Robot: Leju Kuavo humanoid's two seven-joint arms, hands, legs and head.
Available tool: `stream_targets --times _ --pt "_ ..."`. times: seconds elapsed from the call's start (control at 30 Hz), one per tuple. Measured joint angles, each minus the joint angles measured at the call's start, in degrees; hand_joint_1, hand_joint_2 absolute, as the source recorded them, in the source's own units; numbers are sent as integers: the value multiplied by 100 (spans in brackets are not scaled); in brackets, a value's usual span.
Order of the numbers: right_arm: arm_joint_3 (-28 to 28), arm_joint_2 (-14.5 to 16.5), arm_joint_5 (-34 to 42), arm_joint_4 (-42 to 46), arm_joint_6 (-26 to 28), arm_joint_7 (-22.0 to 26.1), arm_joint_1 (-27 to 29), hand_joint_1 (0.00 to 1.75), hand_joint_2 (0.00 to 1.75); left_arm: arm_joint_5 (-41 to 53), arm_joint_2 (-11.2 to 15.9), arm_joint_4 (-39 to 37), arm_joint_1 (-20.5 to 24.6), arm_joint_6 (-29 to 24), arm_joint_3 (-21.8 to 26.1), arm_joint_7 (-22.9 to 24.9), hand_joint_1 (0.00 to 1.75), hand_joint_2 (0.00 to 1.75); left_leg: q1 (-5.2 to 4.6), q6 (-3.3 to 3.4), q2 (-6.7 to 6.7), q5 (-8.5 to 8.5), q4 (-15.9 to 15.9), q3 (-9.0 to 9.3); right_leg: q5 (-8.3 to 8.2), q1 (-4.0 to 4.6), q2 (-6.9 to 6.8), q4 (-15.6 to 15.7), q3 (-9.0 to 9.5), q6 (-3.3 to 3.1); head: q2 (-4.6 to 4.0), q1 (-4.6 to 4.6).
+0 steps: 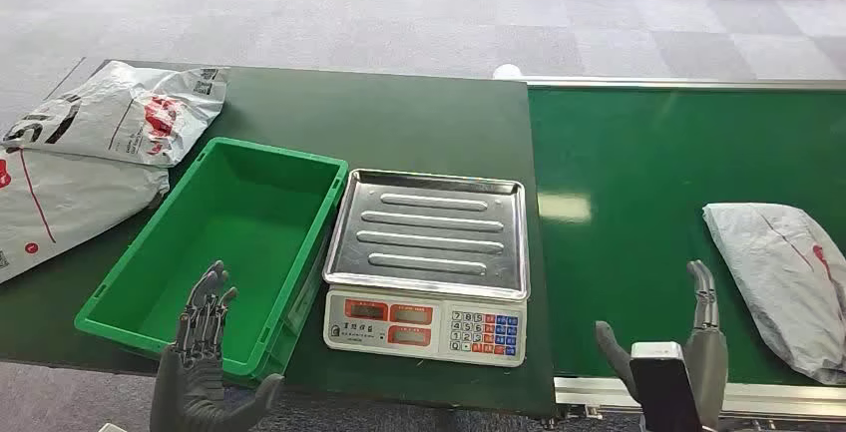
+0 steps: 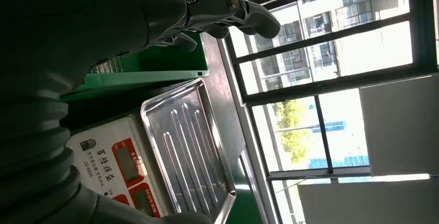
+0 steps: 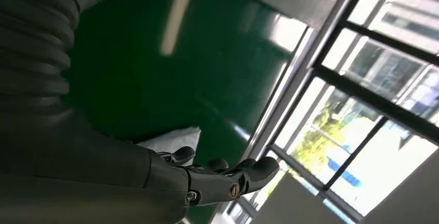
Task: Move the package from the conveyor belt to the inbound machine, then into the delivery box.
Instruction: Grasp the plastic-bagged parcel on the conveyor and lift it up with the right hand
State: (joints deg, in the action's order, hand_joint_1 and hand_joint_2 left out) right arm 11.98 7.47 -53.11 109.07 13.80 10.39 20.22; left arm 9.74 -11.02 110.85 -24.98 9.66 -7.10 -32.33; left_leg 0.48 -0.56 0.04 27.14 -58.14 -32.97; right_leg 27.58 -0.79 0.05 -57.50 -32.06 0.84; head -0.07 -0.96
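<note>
Pickup step not yet begun: package (image 1: 783,282) lying on conveyor belt (image 1: 638,183) just beside spread, empty right hand (image 1: 688,352), left hand (image 1: 205,337) likewise spread over delivery box (image 1: 140,292); next, reach rightward, grasp, carry to inbound machine (image 1: 429,252).

Scale (image 1: 427,262) sits between crate (image 1: 224,242) and belt (image 1: 638,213) carrying package (image 1: 783,277).

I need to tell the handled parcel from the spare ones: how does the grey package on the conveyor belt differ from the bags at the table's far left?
The package on the conveyor belt lies alone on the bright green belt beside the right hand; the bags at the far left are two, overlapping, on the darker table beside the green bin. The left bags show bold red and black print; the belt package shows only faint red marks. All are grey plastic mailers, and neither hand touches any of them.
</note>
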Motion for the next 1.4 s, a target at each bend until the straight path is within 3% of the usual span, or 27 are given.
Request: stream_targets --times 0.1,0.2,0.33,0.43,0.77,1.03,1.23,1.27,1.37,1.4 --pt "676 -214 -703 -495 -215 -445 -476 0 175 -30 0 35 -5 34 49 30 0 175 -3 3 0 -2 -2 -2 -7 -3 2 2 4 8 0 0" --pt "1426 -798 -1163 -1623 -220 -879 -1333 0 175 -76 0 99 -43 -12 142 47 0 175 -13 11 1 -4 -5 -30 -17 -13 5 3 8 20 0 0" --pt "1766 -1539 -1391 -3073 -39 -1243 -2283 0 175 -102 0 213 -128 -171 189 48 0 175 -20 24 0 -17 -10 -5 -29 -19 7 4 1 29 0 -1" --pt "1816 -1847 -1489 -3732 6 -1386 -2643 0 175 -108 0 275 -189 -225 220 51 0 175 -20 26 -11 -27 -10 -3 -33 -16 -6 2 -1 30 0 -2" --pt "1885 -2354 -1446 -4747 -133 -1577 -3084 0 175 -113 0 361 -235 -267 296 72 0 175 -18 23 -13 -26 -3 -11 -25 -16 -8 0 -6 25 0 0" --pt "1941 -2686 -1246 -6885 -1638 -1851 -3634 0 175 -196 112 290 -210 -635 301 -65 0 175 -18 24 -19 -26 -4 -3 -28 -15 -14 3 2 29 0 -1" --pt "1941 -2871 -1154 -7858 -1931 -1810 -3988 0 175 -237 226 191 -181 -730 279 -111 0 175 12 20 -9 -13 -4 42 -20 14 -2 27 47 22 0 -2" --pt "1941 -2890 -1151 -7947 -1941 -1809 -4029 25 175 -237 238 182 -180 -730 275 -112 0 175 15 22 -8 -12 -4 47 -20 17 -4 32 56 22 0 -2" --pt "1941 -2926 -1131 -8129 -1957 -1782 -4116 156 175 -239 263 163 -179 -730 270 -115 0 175 17 25 -11 -13 -5 55 -21 17 -8 42 74 25 0 -2" --pt "1941 -2931 -1105 -8164 -1940 -1747 -4129 175 175 -239 268 161 -179 -730 270 -117 0 175 17 27 -12 -14 -5 56 -24 17 -9 44 78 28 0 -2"
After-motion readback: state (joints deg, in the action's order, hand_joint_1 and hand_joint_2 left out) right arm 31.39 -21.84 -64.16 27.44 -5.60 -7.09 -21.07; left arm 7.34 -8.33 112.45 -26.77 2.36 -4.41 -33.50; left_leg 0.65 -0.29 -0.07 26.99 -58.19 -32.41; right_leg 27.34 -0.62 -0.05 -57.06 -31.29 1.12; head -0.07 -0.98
